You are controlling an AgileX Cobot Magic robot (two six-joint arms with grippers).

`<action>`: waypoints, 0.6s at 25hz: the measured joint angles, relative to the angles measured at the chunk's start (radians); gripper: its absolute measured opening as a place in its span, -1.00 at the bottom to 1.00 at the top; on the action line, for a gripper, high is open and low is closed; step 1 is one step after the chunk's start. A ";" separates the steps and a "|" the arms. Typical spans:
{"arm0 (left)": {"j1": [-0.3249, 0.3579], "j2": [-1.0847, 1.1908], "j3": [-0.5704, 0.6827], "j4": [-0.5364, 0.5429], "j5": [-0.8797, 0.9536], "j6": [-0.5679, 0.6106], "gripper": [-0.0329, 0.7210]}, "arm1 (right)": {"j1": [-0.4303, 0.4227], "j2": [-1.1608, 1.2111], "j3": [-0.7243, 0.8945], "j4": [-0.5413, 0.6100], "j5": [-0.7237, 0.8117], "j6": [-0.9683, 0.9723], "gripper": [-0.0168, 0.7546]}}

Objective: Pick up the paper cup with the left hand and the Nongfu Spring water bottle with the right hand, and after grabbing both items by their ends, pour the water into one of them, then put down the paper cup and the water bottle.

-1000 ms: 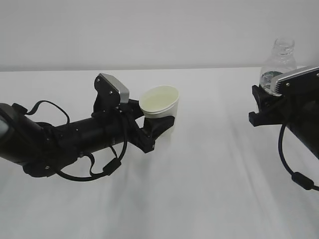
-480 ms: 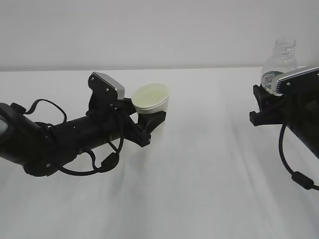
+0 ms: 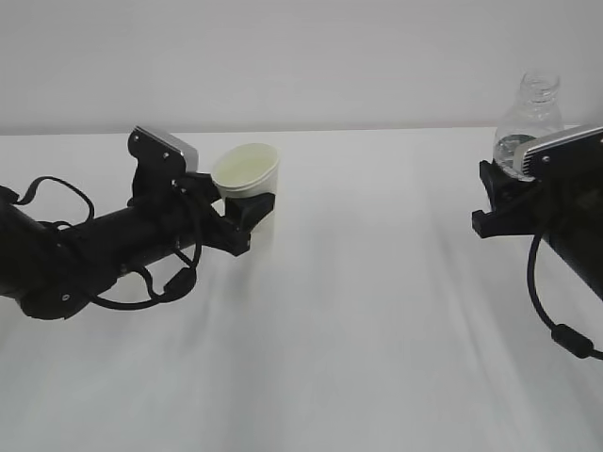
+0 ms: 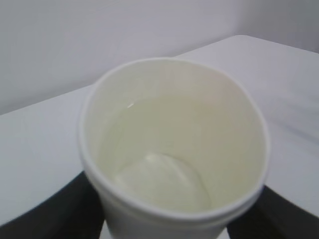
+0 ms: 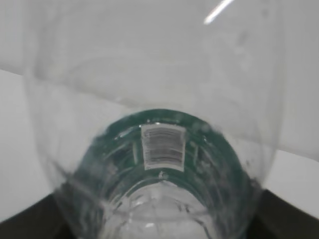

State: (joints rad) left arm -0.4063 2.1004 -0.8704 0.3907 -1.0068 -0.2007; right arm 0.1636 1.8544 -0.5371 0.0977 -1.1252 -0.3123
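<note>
The white paper cup [image 3: 247,170] is tilted, its cream inside facing the camera, and my left gripper [image 3: 249,215] is shut on its lower half. In the left wrist view the paper cup [image 4: 174,149] fills the frame between dark fingers [image 4: 60,211]; a faint level line of clear water [image 4: 164,181] seems to lie in its bottom. At the right edge the clear Nongfu Spring water bottle [image 3: 528,122] stands upright, capless, in my right gripper [image 3: 506,184], which is shut on its body. Up close, the bottle's green label [image 5: 164,144] shows between the black fingers [image 5: 286,219].
A white cloth-covered table [image 3: 377,320] runs under both arms, with a plain pale wall [image 3: 301,56] behind. A black cable [image 3: 551,320] loops down from the right arm. A wide stretch of cloth separates the two grippers.
My left arm has drawn back to the left and slightly away, carrying the paper cup with it. The right arm and the bottle have stayed still.
</note>
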 joint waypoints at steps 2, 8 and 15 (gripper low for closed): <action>0.011 0.000 0.000 0.000 0.000 0.000 0.37 | 0.000 0.000 0.000 0.000 0.000 0.000 0.25; 0.055 0.000 0.000 0.000 0.000 0.000 0.37 | 0.000 0.000 0.000 0.003 0.000 0.000 0.25; 0.109 0.000 0.000 0.000 0.000 0.000 0.37 | 0.000 0.000 0.000 0.003 0.000 0.000 0.25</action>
State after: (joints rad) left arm -0.2971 2.1004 -0.8704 0.3907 -1.0068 -0.2007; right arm 0.1636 1.8544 -0.5371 0.1011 -1.1252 -0.3123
